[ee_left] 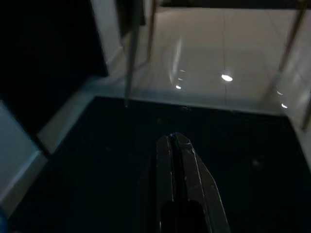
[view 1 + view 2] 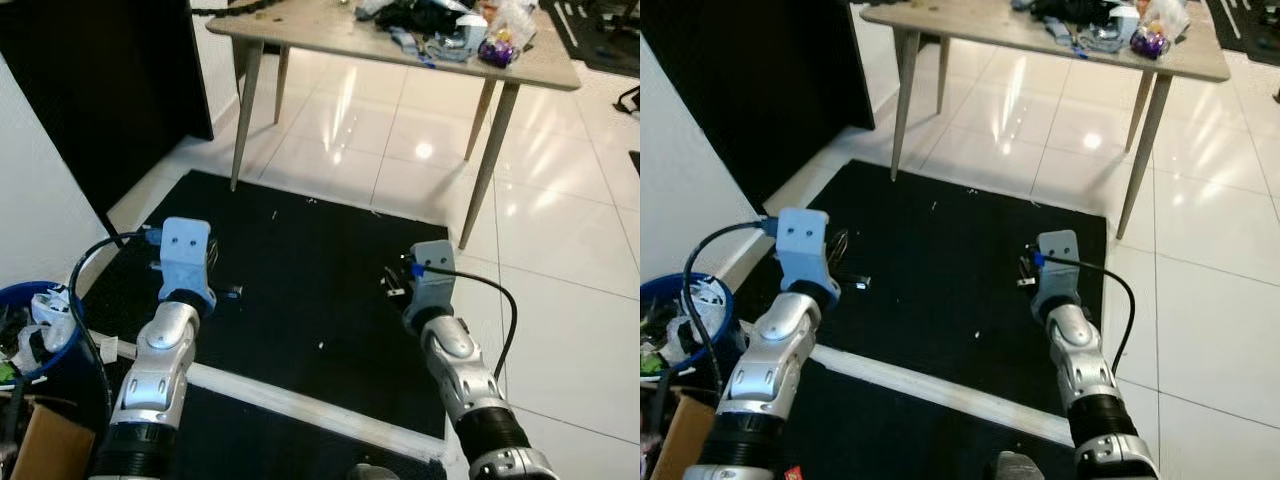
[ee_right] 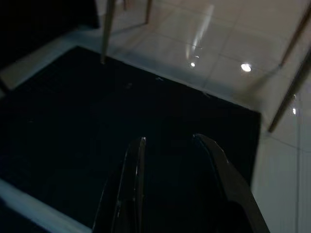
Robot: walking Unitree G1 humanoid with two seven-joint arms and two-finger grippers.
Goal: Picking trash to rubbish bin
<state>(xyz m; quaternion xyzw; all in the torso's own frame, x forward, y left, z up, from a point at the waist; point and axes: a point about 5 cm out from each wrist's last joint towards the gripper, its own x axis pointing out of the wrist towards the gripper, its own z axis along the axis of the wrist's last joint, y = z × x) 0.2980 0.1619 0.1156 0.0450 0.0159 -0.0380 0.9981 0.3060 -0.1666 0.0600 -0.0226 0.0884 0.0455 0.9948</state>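
**Fingers: left pressed together, right spread, both empty over black mat**

Left gripper fingers closed flat against each other, long black glossy blades tapering to a point, nothing between them. Right gripper fingers apart with a clear gap, holding nothing. Both held out low over the mat, left arm and right arm silver and jointed, each with a pale blue wrist block and a black cable looping off it.

Black mat, matte, rough-looking, rectangular, dotted with small pale specks; a white strip runs across its near side. Around it glossy white floor tiles with ceiling-light reflections.

Rubbish bin, round, blue rim, at the robot's near left just beside the left arm, stuffed with crumpled white and mixed trash. Brown cardboard touching it on the near side.

Table ahead beyond the mat, pale wood-look top, slim tapered splayed legs, near legs standing at the mat's far edge. Clutter piled on its right end: plastic wrappers, dark items, something purple; details too small to tell. Dark panel against white wall on far left.
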